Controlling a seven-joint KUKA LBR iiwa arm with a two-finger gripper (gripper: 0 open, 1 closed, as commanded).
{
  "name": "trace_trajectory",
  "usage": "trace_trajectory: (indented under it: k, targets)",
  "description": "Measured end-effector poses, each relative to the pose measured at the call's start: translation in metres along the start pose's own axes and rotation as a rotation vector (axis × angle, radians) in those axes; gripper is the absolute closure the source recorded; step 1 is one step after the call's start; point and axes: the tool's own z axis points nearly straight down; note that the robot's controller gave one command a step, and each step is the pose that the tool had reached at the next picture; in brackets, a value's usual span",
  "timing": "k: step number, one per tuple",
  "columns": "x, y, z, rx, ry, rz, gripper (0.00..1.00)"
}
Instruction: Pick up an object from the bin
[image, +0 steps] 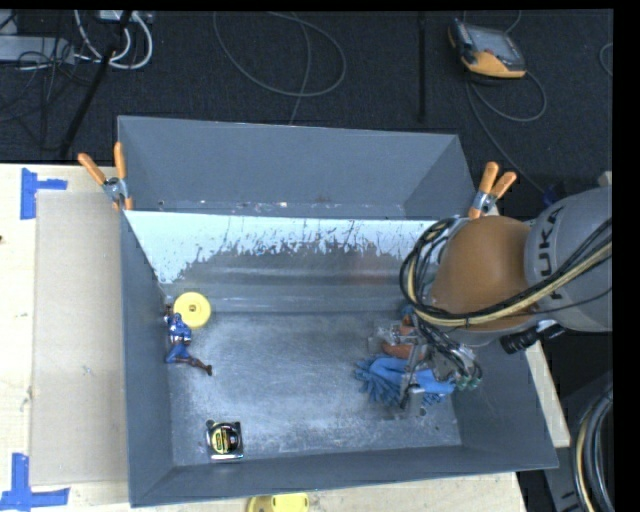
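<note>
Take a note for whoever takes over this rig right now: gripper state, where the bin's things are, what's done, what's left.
Gripper: low in the bin's right part, right over a blue crumpled thing; a grasp cannot be made out.
Other things: a yellow disc and a small blue figure at the left wall, and a tape measure near the front left corner.
Done: the arm is down at the blue thing.
Left: nothing is lifted yet; grasp one thing and raise it out of the bin.
</note>
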Motion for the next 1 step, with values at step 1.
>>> trace_trajectory:
  k: [1]
  targets:
    - [0.0286,-0.0136,0.0043,0.005,0.003,0.109,0.00]
